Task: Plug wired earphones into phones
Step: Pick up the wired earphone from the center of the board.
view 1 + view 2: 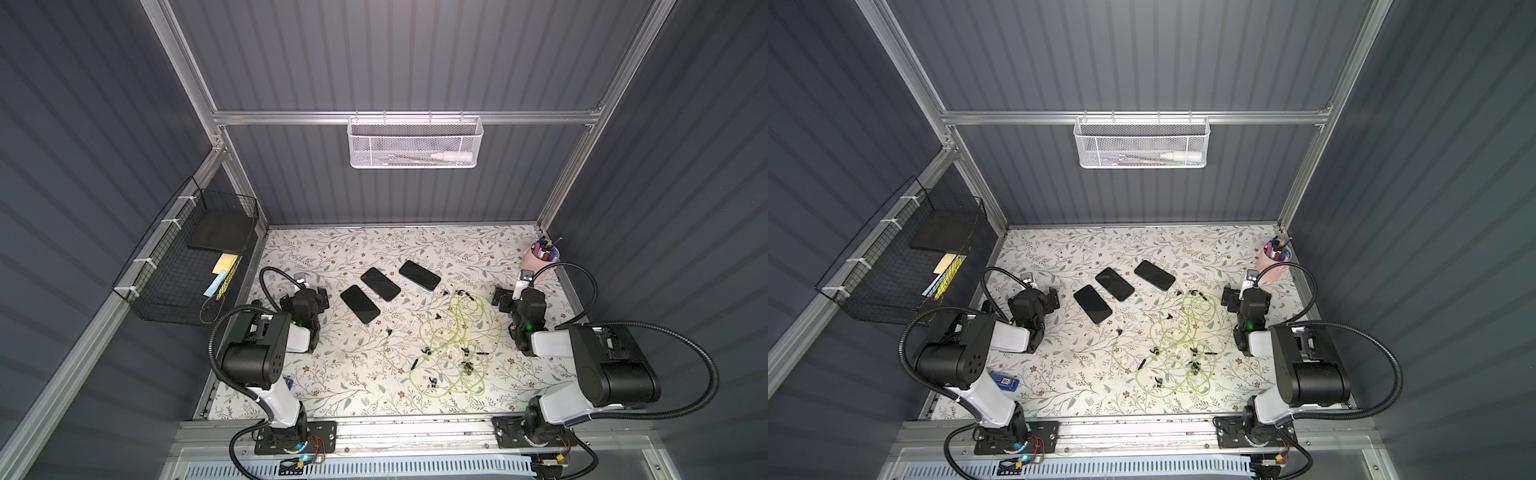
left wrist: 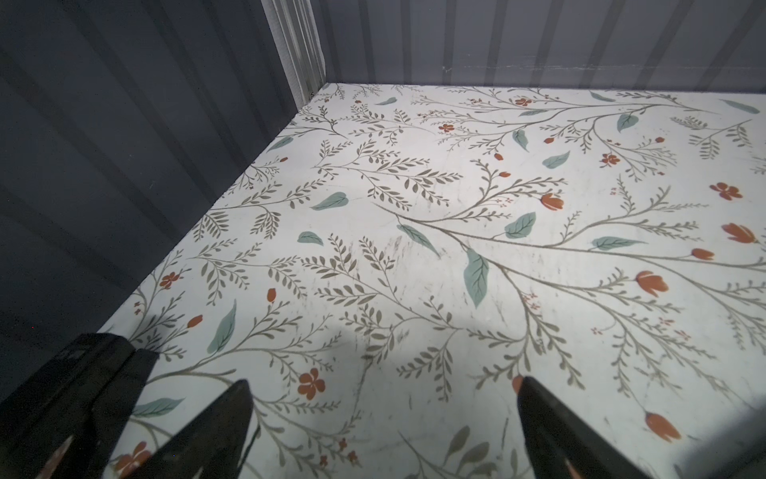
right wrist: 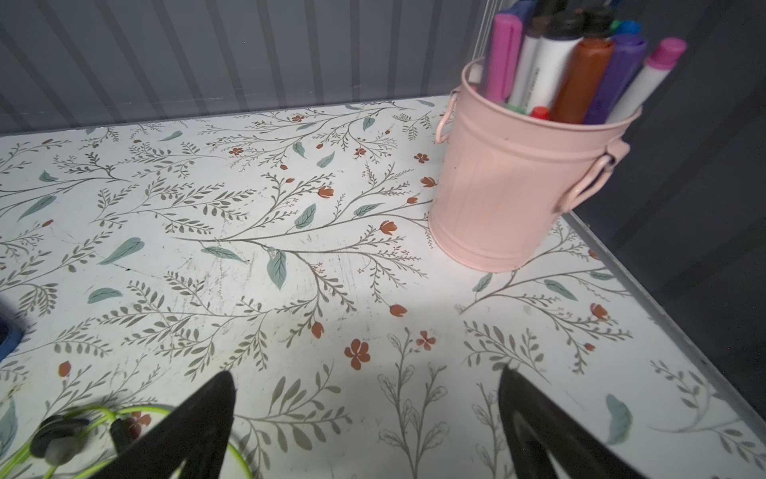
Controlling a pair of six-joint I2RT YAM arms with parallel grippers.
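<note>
Beside the phones, the wired earphones lie tangled, none plugged in, while left tool and right tool gape empty.

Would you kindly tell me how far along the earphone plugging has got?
Done: nothing; the three phones lie unplugged beside the wired earphones, which sit tangled on the table. In hand: nothing; the left gripper and right gripper are open and empty. Left: all three plug-ins.
</note>
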